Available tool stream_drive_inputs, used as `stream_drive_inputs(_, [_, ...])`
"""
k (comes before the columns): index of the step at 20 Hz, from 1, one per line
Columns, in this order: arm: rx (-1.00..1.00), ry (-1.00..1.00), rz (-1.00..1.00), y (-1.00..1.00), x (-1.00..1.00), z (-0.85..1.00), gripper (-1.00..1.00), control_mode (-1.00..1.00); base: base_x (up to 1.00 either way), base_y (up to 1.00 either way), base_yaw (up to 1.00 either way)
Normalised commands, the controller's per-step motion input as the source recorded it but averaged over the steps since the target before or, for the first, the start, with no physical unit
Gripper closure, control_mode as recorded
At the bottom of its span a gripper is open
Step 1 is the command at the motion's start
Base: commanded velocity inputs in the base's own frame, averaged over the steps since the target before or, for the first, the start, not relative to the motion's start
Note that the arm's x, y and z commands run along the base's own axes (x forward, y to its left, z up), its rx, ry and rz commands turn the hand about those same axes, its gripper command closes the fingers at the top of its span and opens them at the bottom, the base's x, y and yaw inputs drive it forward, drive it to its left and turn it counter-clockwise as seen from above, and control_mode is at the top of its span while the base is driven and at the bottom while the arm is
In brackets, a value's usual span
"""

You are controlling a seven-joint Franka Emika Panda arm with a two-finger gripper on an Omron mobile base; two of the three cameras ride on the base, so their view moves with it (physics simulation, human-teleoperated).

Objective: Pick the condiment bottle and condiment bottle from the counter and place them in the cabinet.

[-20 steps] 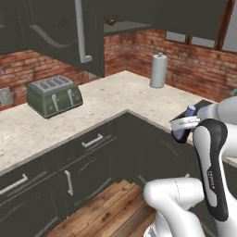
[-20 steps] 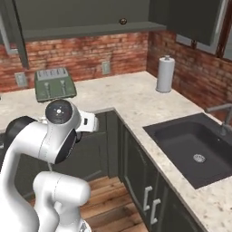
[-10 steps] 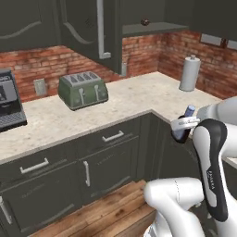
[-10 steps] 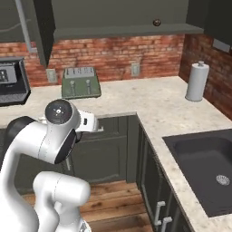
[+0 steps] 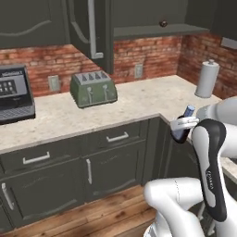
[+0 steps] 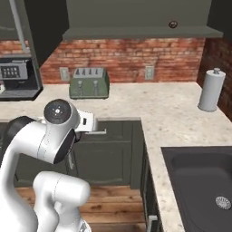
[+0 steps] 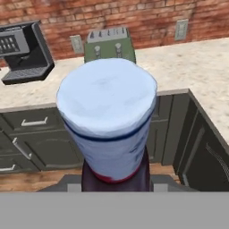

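Gripping a condiment bottle (image 5: 184, 124), the gripper (image 5: 183, 124) holds it up in the air, off the counter (image 5: 115, 109) and out in front of the lower cabinet doors (image 5: 109, 159). From the left base view you get the side of it: a dark bottle with a pale blue cap, tilted, jaws pinching its body, just off the counter's inner corner edge.

Over to the hand view and the picture changes completely: that blue-white cap (image 7: 107, 96) looms right up close, with the dark bottle body below it clamped at the bottom of the frame. Behind it sits the green toaster (image 7: 109, 44) against the brick wall, and a black coffee machine (image 7: 22, 51) toward the counter's left end.

From the right base view, the arm's big white joint covers the bottle and the fingers, but this side offers the sink (image 6: 204, 181) sunk into the counter's right run. The paper towel roll (image 6: 211, 89) stands upright near the far right corner. Above the toaster, the open cabinet shelf (image 6: 140, 31) shows, and the left base view adds its door (image 5: 90, 32) swung open.
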Motion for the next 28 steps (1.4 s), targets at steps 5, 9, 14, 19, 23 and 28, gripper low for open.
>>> stream_drive_inputs(5, [0.00,0.00,0.00,0.00,0.00,0.00,1.00,1.00,0.05,-0.51,0.27])
stream_drive_inputs(9, [0.00,0.00,0.00,0.00,0.00,0.00,1.00,1.00,0.21,-0.25,0.17])
stream_drive_inputs(14, [0.00,0.00,0.00,0.00,0.00,0.00,1.00,1.00,0.23,-0.44,0.21])
stream_drive_inputs(19, [0.00,0.00,0.00,0.00,0.00,0.00,1.00,1.00,0.31,-0.53,0.23])
stream_drive_inputs(23, [0.00,0.00,0.00,0.00,0.00,0.00,1.00,1.00,0.44,-0.24,0.15])
stream_drive_inputs(28, [0.00,0.00,0.00,0.00,0.00,0.00,1.00,1.00,0.55,-0.05,0.04])
